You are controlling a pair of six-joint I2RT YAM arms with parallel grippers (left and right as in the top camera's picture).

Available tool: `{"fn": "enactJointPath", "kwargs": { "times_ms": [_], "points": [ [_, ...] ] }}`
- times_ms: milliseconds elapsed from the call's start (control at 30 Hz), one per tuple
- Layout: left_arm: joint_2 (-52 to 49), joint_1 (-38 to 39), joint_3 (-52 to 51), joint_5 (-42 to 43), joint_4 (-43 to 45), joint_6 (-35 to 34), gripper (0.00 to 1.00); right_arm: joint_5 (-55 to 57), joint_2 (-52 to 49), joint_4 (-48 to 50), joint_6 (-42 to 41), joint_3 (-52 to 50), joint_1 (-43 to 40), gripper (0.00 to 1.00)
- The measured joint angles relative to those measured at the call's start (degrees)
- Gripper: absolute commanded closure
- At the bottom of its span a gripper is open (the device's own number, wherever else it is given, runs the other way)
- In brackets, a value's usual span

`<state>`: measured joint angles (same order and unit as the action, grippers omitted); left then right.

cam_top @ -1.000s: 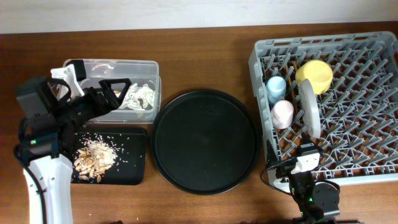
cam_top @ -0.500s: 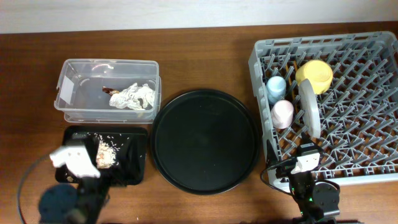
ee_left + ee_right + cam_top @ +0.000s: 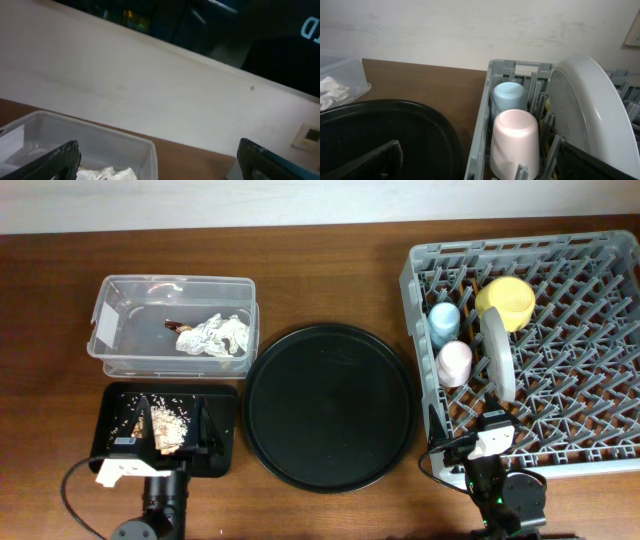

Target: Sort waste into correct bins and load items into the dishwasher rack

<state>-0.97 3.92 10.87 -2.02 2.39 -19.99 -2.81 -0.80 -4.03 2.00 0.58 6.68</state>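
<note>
- The dishwasher rack [image 3: 520, 244] sits at the right of the tabletop [image 3: 330, 275]. It holds the blue cup [image 3: 444, 322] and pink cup [image 3: 454, 363] upside down along its left side, the yellow bowl [image 3: 505, 301] behind them, and the pale plate [image 3: 498, 352] on edge just right of the cups. None of these has shifted over the last second.
- The clear box [image 3: 120, 290] at the far left holds the crumpled napkin [image 3: 213, 336] and the small brown wrapper [image 3: 176, 326]. A second ago the left arm lay across this box and hid the wrapper; now both show plainly.
- The flat black tray [image 3: 222, 442], just in front of the box, carries the food scraps [image 3: 168, 428] and scattered rice-like bits.
- The left tool [image 3: 160, 162] has drawn back to the near edge of that tray. Its fingers are spread wide with nothing between them, and its camera looks over the box toward the wall [image 3: 125, 75].
- The right tool [image 3: 480, 162] is likewise spread wide and empty, parked where it was at the rack's near left corner.
- The round black tray [image 3: 330, 405] lies between the bins and the rack.
</note>
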Motion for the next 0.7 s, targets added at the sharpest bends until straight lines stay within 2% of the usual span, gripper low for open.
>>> {"fn": "enactJointPath", "kwargs": {
  "times_ms": [400, 567, 700],
  "points": [
    [0.13, -0.20, -9.62, -0.39, -0.09, 1.11, 0.01, 0.00, 0.00, -0.02, 0.00, 0.00, 0.00, 0.01],
    [0.13, -0.20, -9.84, -0.39, -6.45, 7.78, 0.01, 0.00, 0.00, -0.02, 0.00, 0.00, 0.00, 0.01],
    [0.13, -0.20, -9.92, -0.22, -7.32, 14.62, 0.01, -0.02, 0.00, -0.02, 0.02, 0.00, 0.00, 0.01]
  ]
}}
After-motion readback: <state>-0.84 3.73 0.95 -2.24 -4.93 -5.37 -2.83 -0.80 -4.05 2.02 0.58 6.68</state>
